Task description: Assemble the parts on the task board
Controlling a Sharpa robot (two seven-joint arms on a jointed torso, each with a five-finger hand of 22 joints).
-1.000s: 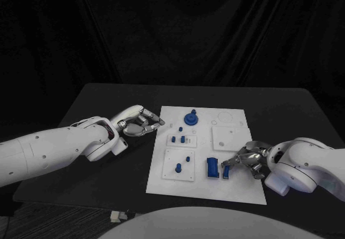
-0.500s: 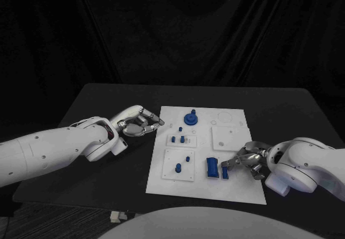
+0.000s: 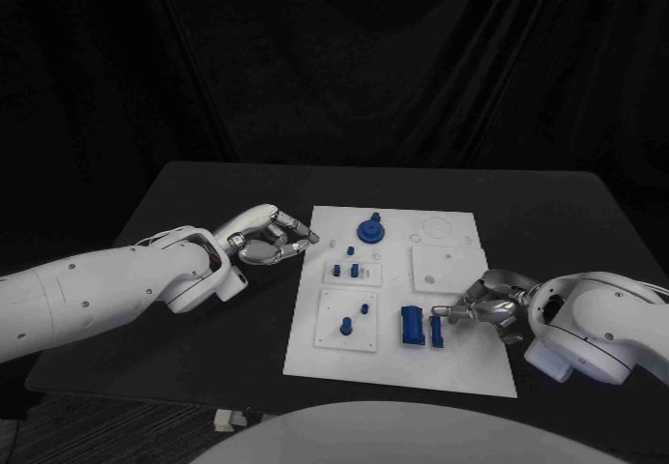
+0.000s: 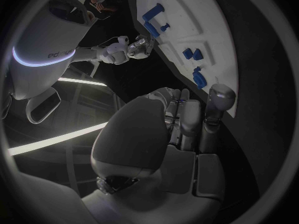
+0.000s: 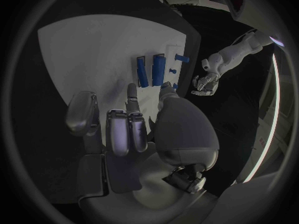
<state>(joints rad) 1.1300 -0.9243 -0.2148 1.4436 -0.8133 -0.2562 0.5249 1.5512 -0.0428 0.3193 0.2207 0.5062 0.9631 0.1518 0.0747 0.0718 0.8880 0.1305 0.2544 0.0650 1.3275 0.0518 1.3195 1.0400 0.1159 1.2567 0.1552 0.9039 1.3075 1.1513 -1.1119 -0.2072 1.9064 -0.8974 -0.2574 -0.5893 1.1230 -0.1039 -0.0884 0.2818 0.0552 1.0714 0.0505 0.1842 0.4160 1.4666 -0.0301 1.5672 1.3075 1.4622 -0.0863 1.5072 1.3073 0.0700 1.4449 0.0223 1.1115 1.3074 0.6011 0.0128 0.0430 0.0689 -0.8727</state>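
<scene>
The white task board [image 3: 397,362] lies mid-table. A wide blue block [image 3: 413,325] and a narrow blue bar [image 3: 438,332] lie side by side on its near right part; the right wrist view shows them as two bars [image 5: 142,70] [image 5: 159,68] flat on the board [image 5: 87,50]. My right hand [image 3: 485,309] hovers just right of the narrow bar, fingers apart and nothing in them. My left hand [image 3: 268,237] sits off the board's left edge with its fingers curled in on nothing. A round blue knob [image 3: 371,230] stands near the board's far edge.
Small blue pegs [image 3: 349,269] stand in a little white plate, and others [image 3: 354,317] in a plate nearer me. A bare square white plate [image 3: 447,266] lies right of them. Black table [image 3: 558,213] surrounds the board.
My right hand and arm have drawn slightly to the right, away from the narrow blue bar, which stays lying on the board. The left hand has not moved.
</scene>
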